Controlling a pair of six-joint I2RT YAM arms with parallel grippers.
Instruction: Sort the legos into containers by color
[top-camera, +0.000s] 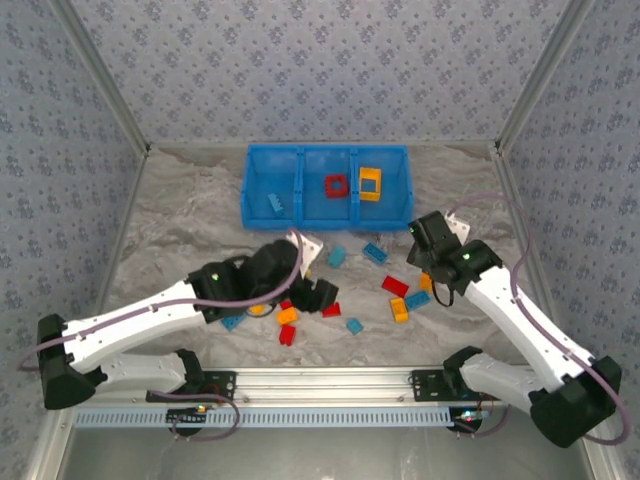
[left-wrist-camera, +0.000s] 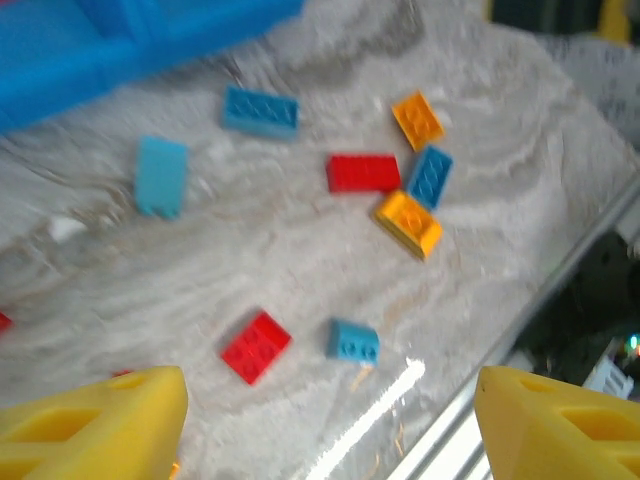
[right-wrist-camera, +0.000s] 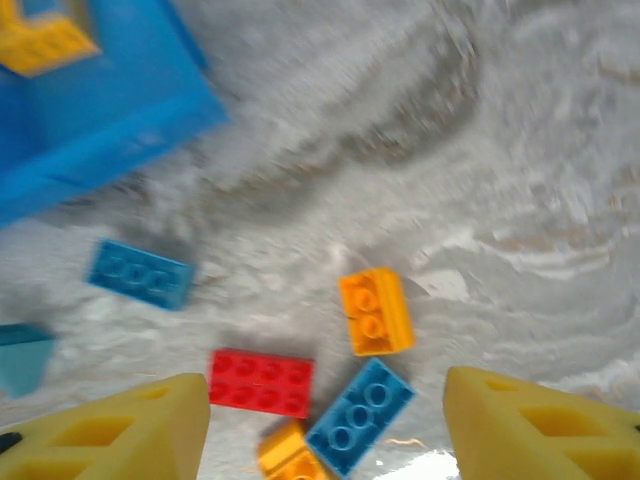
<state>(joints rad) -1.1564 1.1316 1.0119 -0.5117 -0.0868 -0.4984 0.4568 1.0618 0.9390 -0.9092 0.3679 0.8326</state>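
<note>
Marbled table (top-camera: 200, 225) — bin (top-camera: 262, 220) holds three sorted legos (top-camera: 336, 179) — left hand (left-wrist-camera: 330, 430), right hand (right-wrist-camera: 325, 430) gaping.

One bin (top-camera: 320, 221) of three compartments holds one red frame (top-camera: 336, 186), one yellow frame (top-camera: 370, 183) and one blue brick (top-camera: 273, 205).

Top view: high behind my bases, looking down on the whole table (top-camera: 180, 215), bin (top-camera: 325, 148) at the far side.
Left wrist: low over the table, slanting toward my right side.
Right wrist: even nearer, facing the bin's corner.
Shared: all three catch the same red brick (left-wrist-camera: 363, 172).
</note>
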